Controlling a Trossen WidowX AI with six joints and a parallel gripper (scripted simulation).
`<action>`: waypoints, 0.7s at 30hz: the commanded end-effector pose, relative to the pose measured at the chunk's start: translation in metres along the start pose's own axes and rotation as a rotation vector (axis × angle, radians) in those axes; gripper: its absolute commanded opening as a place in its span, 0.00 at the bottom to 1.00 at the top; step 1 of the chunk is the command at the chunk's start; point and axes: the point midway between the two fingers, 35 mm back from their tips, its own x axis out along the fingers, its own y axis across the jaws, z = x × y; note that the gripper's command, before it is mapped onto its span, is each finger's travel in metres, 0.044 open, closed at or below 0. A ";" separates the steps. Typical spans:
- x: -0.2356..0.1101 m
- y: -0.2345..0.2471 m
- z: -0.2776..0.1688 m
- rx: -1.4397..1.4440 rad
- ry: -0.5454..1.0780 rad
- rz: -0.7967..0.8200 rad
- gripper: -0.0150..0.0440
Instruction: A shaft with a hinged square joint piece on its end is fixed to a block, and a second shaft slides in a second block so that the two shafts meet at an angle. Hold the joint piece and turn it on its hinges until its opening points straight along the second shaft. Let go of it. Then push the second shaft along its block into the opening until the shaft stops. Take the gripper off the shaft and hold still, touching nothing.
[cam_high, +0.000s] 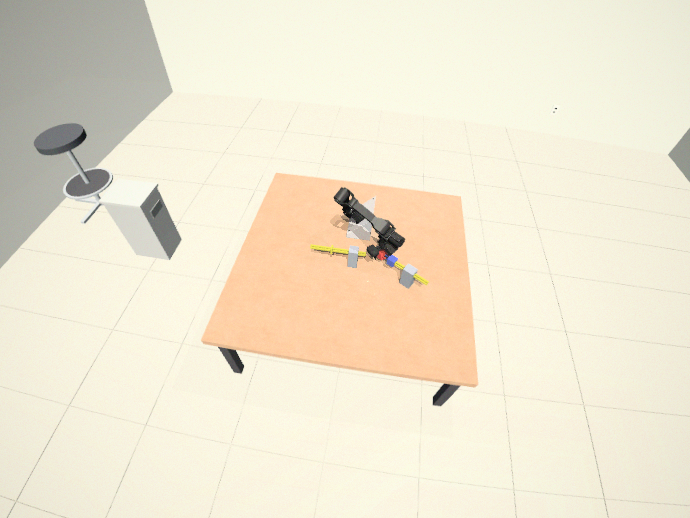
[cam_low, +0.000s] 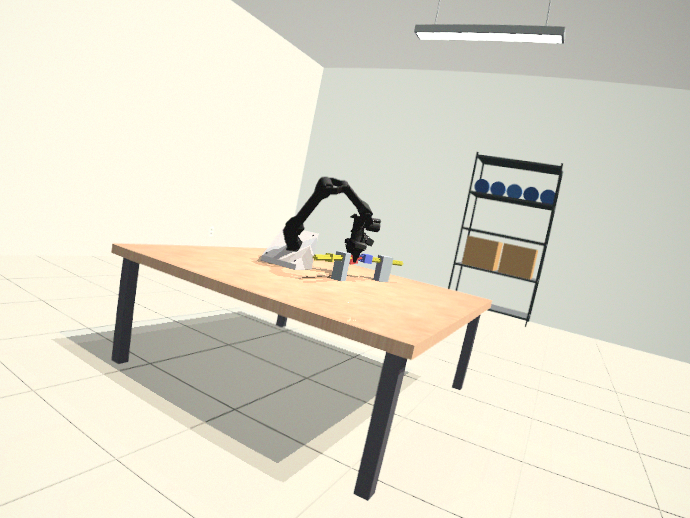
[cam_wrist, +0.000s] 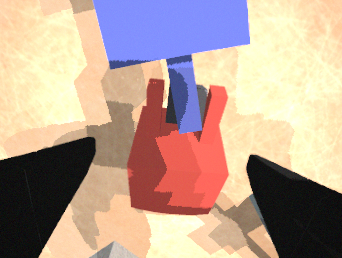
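The red square joint piece (cam_high: 382, 256) (cam_low: 351, 260) (cam_wrist: 180, 165) hangs by a hinge on a blue piece (cam_high: 391, 259) (cam_low: 366, 258) (cam_wrist: 172, 27) at the end of the right yellow shaft (cam_high: 420, 277) (cam_low: 396, 262), which is fixed in the right grey block (cam_high: 408, 275) (cam_low: 383, 268). The second yellow shaft (cam_high: 328, 249) (cam_low: 324, 257) lies in the left grey block (cam_high: 352, 256) (cam_low: 340, 266). My gripper (cam_high: 377, 249) (cam_low: 351, 253) (cam_wrist: 172, 153) is open, close above the red piece, one black finger on each side of it, apart from it.
The arm's white base (cam_low: 292, 253) stands on the wooden table (cam_high: 334, 323) (cam_low: 362, 317) behind the shafts. A stool (cam_high: 60, 139) and a white box (cam_high: 142, 217) stand on the floor to the left. A shelf rack (cam_low: 509, 234) stands by the far wall.
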 end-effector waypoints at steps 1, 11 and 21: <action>0.005 -0.001 0.002 -0.004 0.004 -0.004 1.00; 0.021 -0.001 0.002 -0.004 0.004 -0.005 1.00; 0.031 -0.001 0.001 -0.004 0.005 -0.005 0.91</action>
